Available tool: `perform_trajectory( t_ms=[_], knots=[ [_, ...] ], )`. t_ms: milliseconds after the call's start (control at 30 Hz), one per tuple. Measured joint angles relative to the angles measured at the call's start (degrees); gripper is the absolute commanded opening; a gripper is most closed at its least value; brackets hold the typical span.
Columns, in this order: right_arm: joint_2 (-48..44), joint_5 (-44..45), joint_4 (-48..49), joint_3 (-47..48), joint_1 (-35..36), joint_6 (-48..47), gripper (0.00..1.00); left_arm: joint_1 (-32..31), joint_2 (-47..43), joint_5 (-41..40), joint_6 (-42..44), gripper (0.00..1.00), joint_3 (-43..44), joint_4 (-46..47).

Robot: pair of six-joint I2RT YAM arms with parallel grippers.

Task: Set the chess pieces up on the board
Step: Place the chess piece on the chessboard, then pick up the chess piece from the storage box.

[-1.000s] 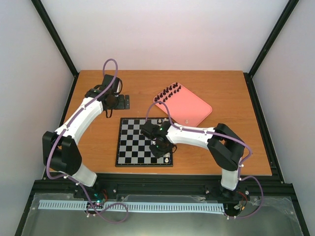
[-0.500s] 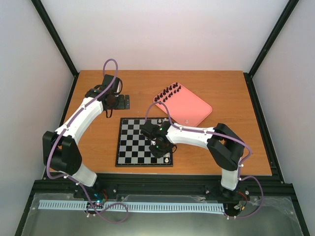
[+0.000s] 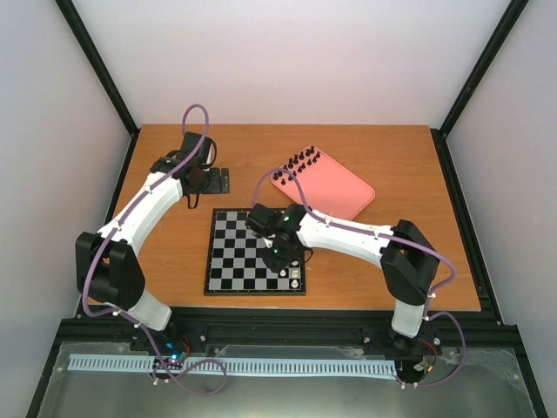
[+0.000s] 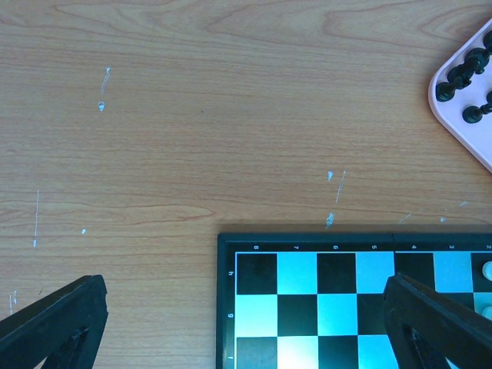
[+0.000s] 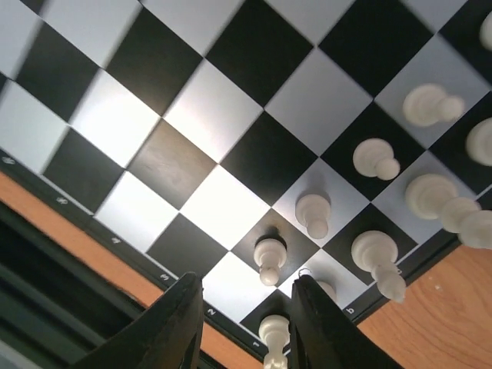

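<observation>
From above, the board [image 3: 231, 252] lies flat near the front edge of the wooden desk [image 3: 392, 157], and the pink tray [image 3: 335, 193] sits just beyond its far right corner. The black pieces [image 3: 300, 162] stand crowded along the tray's far left edge. A few white pieces [image 3: 296, 279] stand at the board's near right corner. The right arm stretches across that side of the board and hides several squares, with the right end effector [image 3: 283, 261] low over them, next to the white pieces. The left end effector [image 3: 200, 178] is well apart from this, off the board's far left corner.

The left wrist view makes plain what the overhead one cannot. The left arm's fingers [image 4: 54, 330] are spread wide and grip nothing, with bare wood and a corner of the board between them. The tray corner with black pieces shows at the upper right.

The right wrist view looks closely at the checks. Cream pieces stand upright in two rows by the board's edge. This end effector's jaws are partly parted. One white piece stands in the gap between them, close to one finger and not clamped. Another stands just past the tips.
</observation>
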Motion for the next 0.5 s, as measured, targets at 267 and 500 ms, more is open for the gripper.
perform_trajectory(
  t_ms=[267,500],
  knots=[
    [-5.4,2.9,-5.7,6.4,-0.5,0.4,0.44,0.0,0.0,0.0,0.0,1.0,0.0,0.4],
    [-8.0,5.7,-7.8,9.3,-13.9,-0.2,0.54,0.0,0.0,0.3,0.0,1.0,0.2,0.3]
  ],
)
